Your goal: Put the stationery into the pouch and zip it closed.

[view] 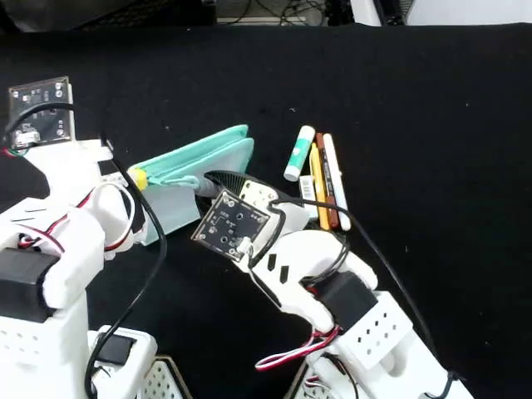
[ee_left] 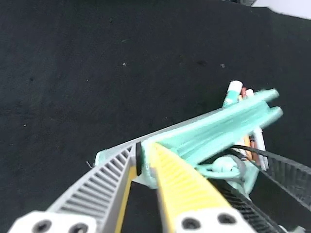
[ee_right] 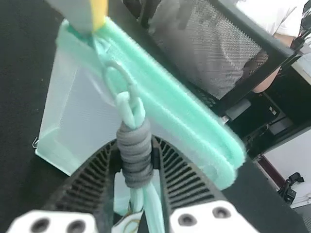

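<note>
- The left gripper (ee_left: 142, 158) is clenched on one corner of the mint pouch (view: 204, 154), with the grey and yellow fingers pinching the fabric edge.
- The right gripper (ee_right: 137, 145) is clenched on the zipper pull (ee_right: 127, 104). Its black fingers squeeze the grey-wrapped cord just below the ring.
- The pull sits at the pouch end that the left gripper holds, so I judge the zip to be at the start of its run and not yet drawn open.
- The pouch's long axis runs from that held corner away towards the stationery. Its two thick mint lips lie side by side along that line.
- Through the pale mesh wall I see nothing inside the pouch, so I judge it to be unfilled.
- The stationery lies on the black desk (view: 416, 100), just past the pouch's far end and outside it.
- It consists of a glue stick (view: 298, 154), nearest the pouch, three pens (view: 326, 183) close beside it in yellow, brown and white, and a small white block with a barcode.
- The glue stick and pens lie roughly parallel to each other, with their long axes set across the pouch's line.
- The right arm is the nearer one to the stationery, which lies just beyond its gripper on the side away from the pouch's held corner.
- My judgement is that drawing the pull along the zip to open the pouch comes first, and filling after. The right gripper would then have to let go of the pull and take each item across its narrow width, while the left gripper keeps the pouch anchored.
- The risk I see is that the lips lie too close together for a pen to slide in.
</note>
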